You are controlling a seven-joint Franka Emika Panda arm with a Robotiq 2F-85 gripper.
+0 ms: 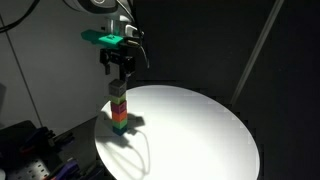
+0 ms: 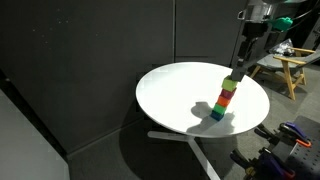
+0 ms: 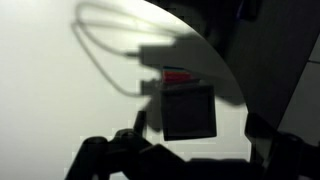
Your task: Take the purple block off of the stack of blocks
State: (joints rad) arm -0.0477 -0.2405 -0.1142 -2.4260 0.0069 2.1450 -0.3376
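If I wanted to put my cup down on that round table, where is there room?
Nearly all of the round white table is bare, from the stack of blocks across to the far rim. The only crowded spot is the stack itself, near one edge, with the open gripper hanging just above it.

The round bench (image 1: 200, 130) has a smooth white top with a soft, dull look. The stack of blocks (image 2: 225, 100) looks smooth and brightly coloured. The stand (image 2: 289, 66) is white metal.

one stack of blocks (image 1: 119, 114); one purple block (image 1: 118, 89); one table (image 1: 200, 130); one tool (image 1: 121, 74)
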